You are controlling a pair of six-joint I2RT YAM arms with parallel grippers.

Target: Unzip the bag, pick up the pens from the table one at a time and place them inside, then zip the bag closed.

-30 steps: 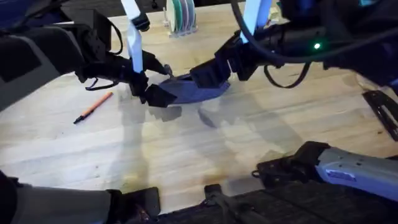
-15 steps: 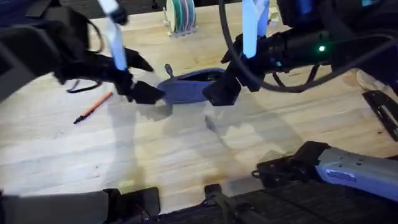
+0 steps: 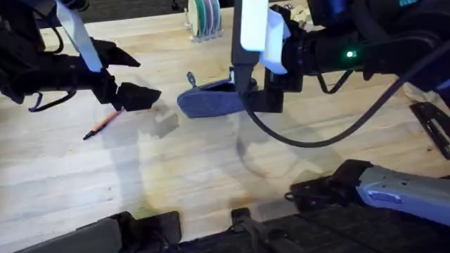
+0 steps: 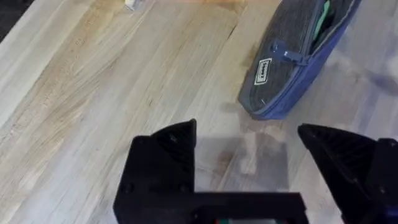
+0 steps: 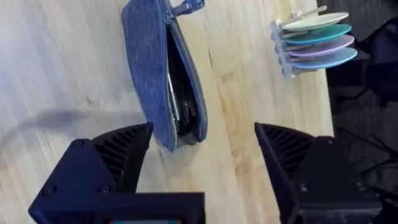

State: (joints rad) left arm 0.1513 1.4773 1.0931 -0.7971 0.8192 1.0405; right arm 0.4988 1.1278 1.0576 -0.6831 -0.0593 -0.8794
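Bag [image 3: 211, 102] lying unzipped on table [image 3: 211, 176], something dark probably tucked inside. Both grippers, left [image 3: 133, 77] and right [image 3: 256, 98], being held wide apart, empty. Orange pen [image 3: 105, 121] sitting beside left one.

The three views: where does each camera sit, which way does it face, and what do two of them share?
Overhead: above the arms' bases, looking down and forward at the table, pen, bag; both arms show.
Left wrist: on the left arm, looking down past its open left claw at the bag's end.
Right wrist: on the right arm, looking down past its open right claw into the unzipped bag.
All three share the bag.
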